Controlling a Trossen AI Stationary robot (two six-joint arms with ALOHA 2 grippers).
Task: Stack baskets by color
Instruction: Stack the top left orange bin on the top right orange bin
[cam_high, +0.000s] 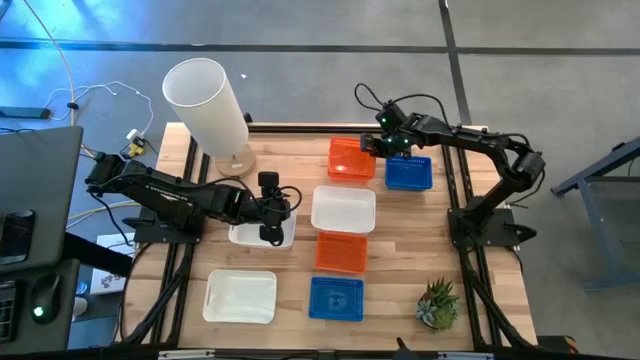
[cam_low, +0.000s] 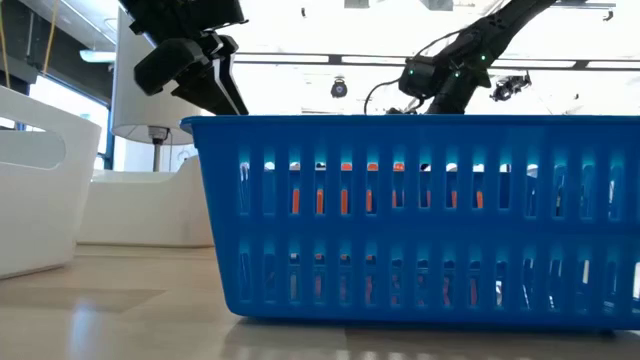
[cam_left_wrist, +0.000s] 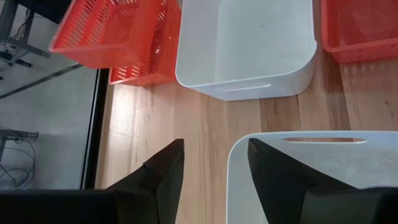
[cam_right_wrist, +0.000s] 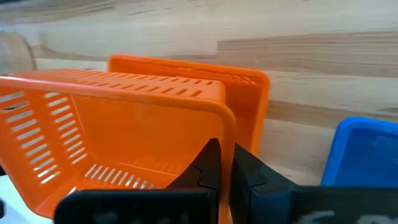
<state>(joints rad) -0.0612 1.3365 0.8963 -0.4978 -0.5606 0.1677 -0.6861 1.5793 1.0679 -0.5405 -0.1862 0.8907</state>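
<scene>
From above, the worktop (cam_high: 400, 250) carries white, orange and blue baskets. The left hand (cam_high: 270, 225) hangs over the rim of a white basket (cam_high: 245, 236) at about nine o'clock from centre, its two fingers spread to either side of that basket's wall. The right hand (cam_high: 372, 143) sits at one o'clock, clenched on the rim of an orange basket (cam_high: 352, 158), with a blue basket (cam_high: 408, 172) just beside it at three o'clock.

At worktop level a blue basket in front (cam_low: 420, 220) fills most of the view and hides the rest; the left hand's fingers (cam_low: 225, 85) show above its rim at eleven o'clock.

The left wrist camera adds what the top view cannot: one finger (cam_left_wrist: 155, 180) outside the near white basket's wall (cam_left_wrist: 311, 162), the other inside, neither pressing. A second white basket (cam_left_wrist: 249, 50) lies beyond.

The right wrist camera shows the tips pinched shut on the tilted orange basket's rim (cam_right_wrist: 124, 124), lifted over another orange basket (cam_right_wrist: 242, 106).
</scene>
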